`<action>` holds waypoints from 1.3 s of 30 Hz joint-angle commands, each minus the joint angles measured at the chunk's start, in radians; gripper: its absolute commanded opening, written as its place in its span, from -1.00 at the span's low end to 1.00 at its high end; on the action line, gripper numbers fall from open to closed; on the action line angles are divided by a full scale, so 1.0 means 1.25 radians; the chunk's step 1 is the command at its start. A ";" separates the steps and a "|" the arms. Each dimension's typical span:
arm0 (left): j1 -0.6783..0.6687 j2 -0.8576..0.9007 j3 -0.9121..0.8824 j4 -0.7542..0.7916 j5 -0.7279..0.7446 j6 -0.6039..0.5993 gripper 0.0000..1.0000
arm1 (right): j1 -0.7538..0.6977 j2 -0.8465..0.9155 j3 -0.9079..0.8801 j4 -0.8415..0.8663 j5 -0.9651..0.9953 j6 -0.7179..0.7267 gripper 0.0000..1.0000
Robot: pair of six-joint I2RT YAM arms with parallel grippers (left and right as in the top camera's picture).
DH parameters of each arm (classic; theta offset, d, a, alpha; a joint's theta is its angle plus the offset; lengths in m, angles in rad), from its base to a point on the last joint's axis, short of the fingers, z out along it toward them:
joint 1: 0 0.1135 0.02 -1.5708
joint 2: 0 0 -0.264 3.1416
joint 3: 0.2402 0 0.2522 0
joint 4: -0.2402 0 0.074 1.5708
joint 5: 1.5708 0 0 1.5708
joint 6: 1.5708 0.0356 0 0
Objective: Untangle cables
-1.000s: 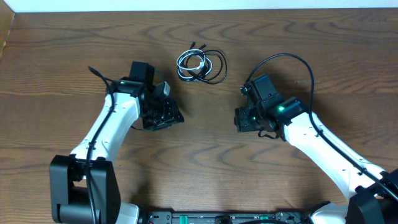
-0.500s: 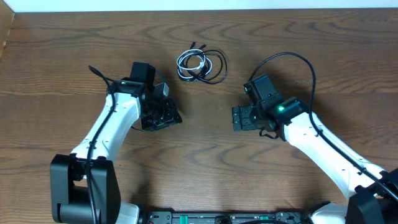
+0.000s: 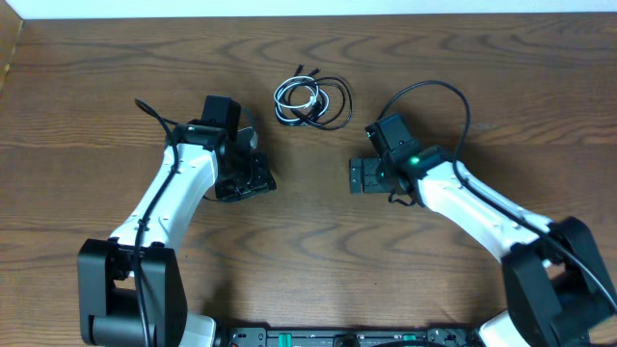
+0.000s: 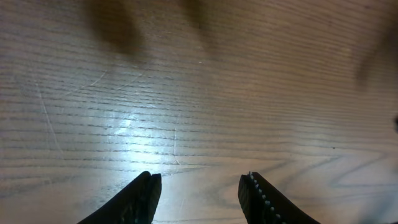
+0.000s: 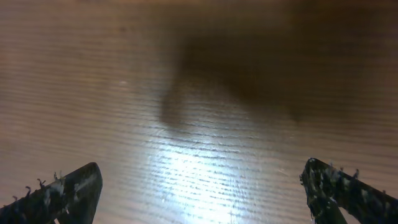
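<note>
The cables (image 3: 310, 100) lie in one small tangled coil of thin black and white loops at the back middle of the wooden table, seen only in the overhead view. My left gripper (image 3: 249, 183) is to the lower left of the coil, apart from it. Its fingers (image 4: 200, 191) are open over bare wood. My right gripper (image 3: 359, 176) is to the lower right of the coil, also apart from it. Its fingers (image 5: 202, 186) are spread wide open over bare wood. Neither wrist view shows any cable.
A thick black wire (image 3: 434, 92) arches from the right arm behind its wrist. Another black wire end (image 3: 152, 116) sticks out by the left arm. The table's back edge (image 3: 308, 15) meets a white wall.
My right gripper has moved left and slightly up, toward the table's middle. My left gripper has shifted slightly left. The cable coil has not moved.
</note>
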 commanded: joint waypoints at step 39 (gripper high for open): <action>-0.002 0.008 -0.084 0.126 -0.029 -0.001 -0.85 | 0.007 0.119 -0.009 0.029 -0.013 0.019 -0.87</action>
